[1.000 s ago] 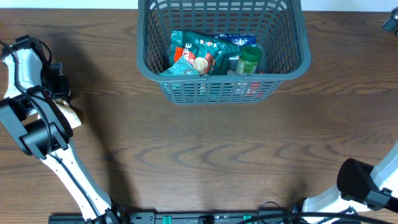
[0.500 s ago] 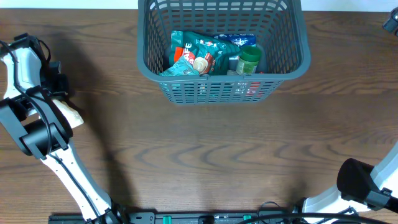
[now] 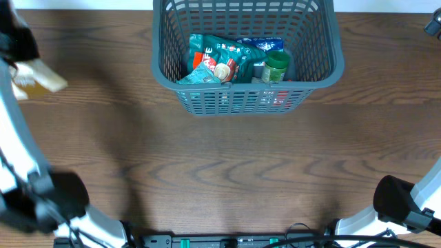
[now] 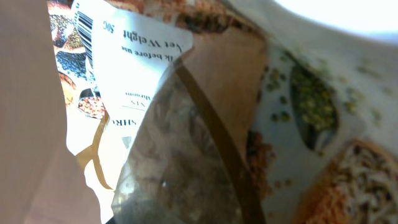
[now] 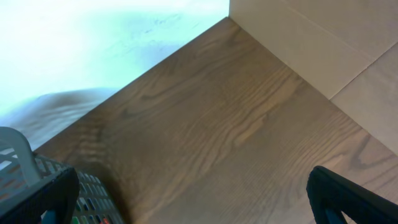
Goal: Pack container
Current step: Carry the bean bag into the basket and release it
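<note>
Container [image 3: 247, 103]: large dark grey slotted basket, far centre of the table [image 3: 227, 172], standing upright; one rim corner shows at the lower left of the right wrist view [image 5: 15, 155].
Contents, left: teal printed bag [image 3: 217, 52] lying tilted against the near wall.
Contents, right: green-lidded jar [image 3: 275, 65], upright, touching the bag's right edge.
Contents, far right: blue packet [image 3: 265, 43], partly behind the jar.
Left gripper [image 3: 17, 43]: far left edge of the overhead view, well apart from the container, blurred; clamped on the paper packet.
Paper packet [image 3: 43, 77]: tan, sticking out to the right of the gripper; fills the left wrist view [image 4: 205, 124], showing a barcode, a white label, a clear window and pictures of grains.
Right gripper [image 5: 193, 208]: dark fingertips set wide apart at the lower corners of its own view, nothing between them; bare wood below, just right of the container's corner.
</note>
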You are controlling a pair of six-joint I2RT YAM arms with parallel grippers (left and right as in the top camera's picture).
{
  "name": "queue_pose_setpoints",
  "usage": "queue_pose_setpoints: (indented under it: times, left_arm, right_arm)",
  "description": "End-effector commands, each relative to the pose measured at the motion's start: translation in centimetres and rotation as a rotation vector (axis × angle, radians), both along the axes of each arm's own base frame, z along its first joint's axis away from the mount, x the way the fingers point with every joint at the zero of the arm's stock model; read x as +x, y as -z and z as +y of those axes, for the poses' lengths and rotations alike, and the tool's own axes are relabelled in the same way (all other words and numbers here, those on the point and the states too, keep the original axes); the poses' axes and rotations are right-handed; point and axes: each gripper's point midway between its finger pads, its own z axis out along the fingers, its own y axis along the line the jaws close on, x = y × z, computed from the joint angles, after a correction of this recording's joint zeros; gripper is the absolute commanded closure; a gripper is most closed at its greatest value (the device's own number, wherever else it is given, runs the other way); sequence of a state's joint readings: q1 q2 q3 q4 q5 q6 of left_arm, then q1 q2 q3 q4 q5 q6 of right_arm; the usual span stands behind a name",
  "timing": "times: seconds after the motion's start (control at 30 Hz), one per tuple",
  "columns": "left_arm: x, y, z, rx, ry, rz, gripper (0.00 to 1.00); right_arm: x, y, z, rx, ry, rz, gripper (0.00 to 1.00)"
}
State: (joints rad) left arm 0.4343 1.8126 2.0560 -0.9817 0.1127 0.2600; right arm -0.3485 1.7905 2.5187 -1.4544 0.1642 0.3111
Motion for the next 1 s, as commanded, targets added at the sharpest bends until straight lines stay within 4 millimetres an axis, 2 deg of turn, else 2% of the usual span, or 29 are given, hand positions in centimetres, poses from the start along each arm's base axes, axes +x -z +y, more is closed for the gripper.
queue_pose_setpoints:
  times: [0.0, 0.13, 0.23, 0.3, 0.4, 0.53, 0.67, 0.8, 0.97]
  left_arm:
    - [-0.4, -8.4, -7.4, -0.060, 0.224, -0.255, 0.94]
    - [-2.3, -17.1, -15.4, -0.019, 0.446, -0.513, 0.94]
    - [-4.1, -21.6, -21.3, 0.006, 0.592, -0.662, 0.94]
    - [-5.0, -23.5, -24.7, 0.002, 0.680, -0.731, 0.94]
    - [-5.6, -24.5, -29.1, -0.025, 0.792, -0.784, 0.94]
    - [-4.5, -23.5, -33.9, -0.072, 0.902, -0.779, 0.94]
    - [-2.3, -20.7, -38.7, -0.119, 0.998, -0.734, 0.94]
    - [-0.3, -16.3, -43.8, -0.190, 1.112, -0.648, 0.94]
    - [2.2, -9.5, -48.6, -0.234, 1.170, -0.503, 0.94]
  right_arm:
    - [-0.4, -0.5, 0.0, 0.002, 0.011, -0.017, 0.01]
    - [-0.4, -0.5, 0.0, 0.002, 0.011, -0.017, 0.01]
    - [-0.4, -0.5, 0.0, 0.002, 0.010, -0.017, 0.01]
    - [-0.4, -0.5, 0.0, 0.002, 0.010, -0.017, 0.01]
    - [-0.4, -0.5, 0.0, 0.002, 0.011, -0.017, 0.01]
    - [-0.4, -0.5, 0.0, 0.002, 0.011, -0.017, 0.01]
    - [-0.4, -0.5, 0.0, 0.002, 0.011, -0.017, 0.01]
    - [-0.4, -0.5, 0.0, 0.002, 0.011, -0.017, 0.01]
    - [-0.4, -0.5, 0.0, 0.002, 0.011, -0.017, 0.01]
